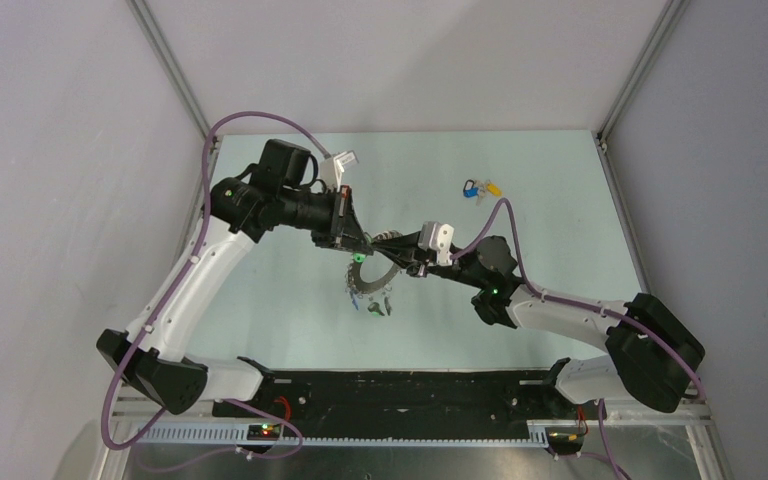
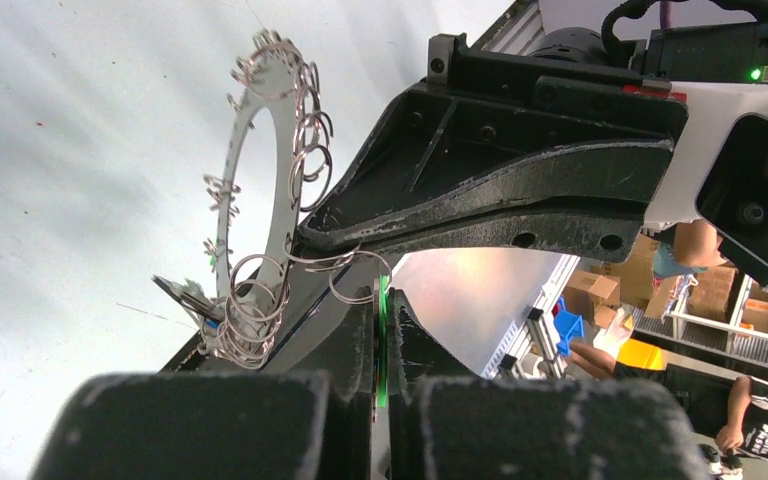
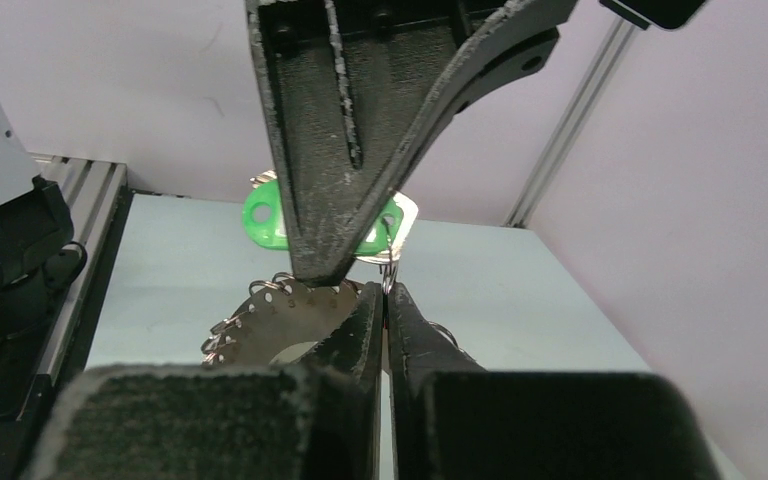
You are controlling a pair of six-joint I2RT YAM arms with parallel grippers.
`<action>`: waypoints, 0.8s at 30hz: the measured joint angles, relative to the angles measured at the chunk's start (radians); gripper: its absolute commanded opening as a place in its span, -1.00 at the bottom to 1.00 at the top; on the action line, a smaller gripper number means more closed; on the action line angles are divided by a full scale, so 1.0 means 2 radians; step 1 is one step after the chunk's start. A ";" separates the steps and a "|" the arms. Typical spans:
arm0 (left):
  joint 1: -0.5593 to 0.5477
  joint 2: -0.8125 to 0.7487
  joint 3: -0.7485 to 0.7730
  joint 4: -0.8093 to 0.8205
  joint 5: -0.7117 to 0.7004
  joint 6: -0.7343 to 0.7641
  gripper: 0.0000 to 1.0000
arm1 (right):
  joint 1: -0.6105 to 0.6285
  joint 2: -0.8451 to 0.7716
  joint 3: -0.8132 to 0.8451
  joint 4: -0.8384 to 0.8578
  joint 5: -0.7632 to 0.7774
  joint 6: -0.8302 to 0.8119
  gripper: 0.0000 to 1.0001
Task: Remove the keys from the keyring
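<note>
The keyring [image 1: 368, 281], a flat grey toothed ring hung with small split rings, is held tilted above the table between both grippers. My left gripper [image 1: 359, 250] is shut on the green key [image 1: 358, 258]; its green head shows as a sliver between the pads in the left wrist view [image 2: 382, 340]. My right gripper [image 1: 392, 252] is shut on the green key's small split ring. The green key's head [image 3: 265, 222] shows behind the left fingers [image 3: 340, 150]. Other keys [image 1: 375, 305] hang from the keyring's lower edge [image 2: 260, 170].
A small bunch of blue- and yellow-headed keys [image 1: 480, 188] lies on the pale table at the back right, apart from the ring. Walls and aluminium posts close in the table's sides and back. The arm bases stand at the near edge.
</note>
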 measured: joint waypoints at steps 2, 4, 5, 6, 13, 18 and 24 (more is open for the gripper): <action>0.000 0.000 0.000 0.000 0.000 0.000 -1.00 | -0.002 0.000 0.001 0.000 0.002 0.000 -1.00; 0.001 0.000 0.000 0.000 0.000 0.000 -1.00 | -0.002 -0.001 0.001 -0.001 0.001 -0.001 -1.00; 0.001 0.000 0.000 0.000 0.000 0.000 -1.00 | -0.002 -0.003 0.001 -0.001 0.001 -0.002 -1.00; 0.002 0.000 0.000 0.000 0.001 0.000 -1.00 | -0.002 -0.005 0.000 -0.003 0.000 -0.004 -1.00; 0.013 -0.001 0.000 0.000 0.010 0.000 -1.00 | -0.002 -0.036 -0.020 0.002 -0.017 -0.024 -1.00; 0.014 -0.002 -0.006 0.000 0.018 0.000 -1.00 | -0.002 -0.039 -0.030 0.032 -0.034 -0.022 -1.00; 0.014 -0.002 -0.014 0.001 0.031 0.000 -1.00 | -0.003 -0.037 -0.032 0.069 -0.047 -0.010 -1.00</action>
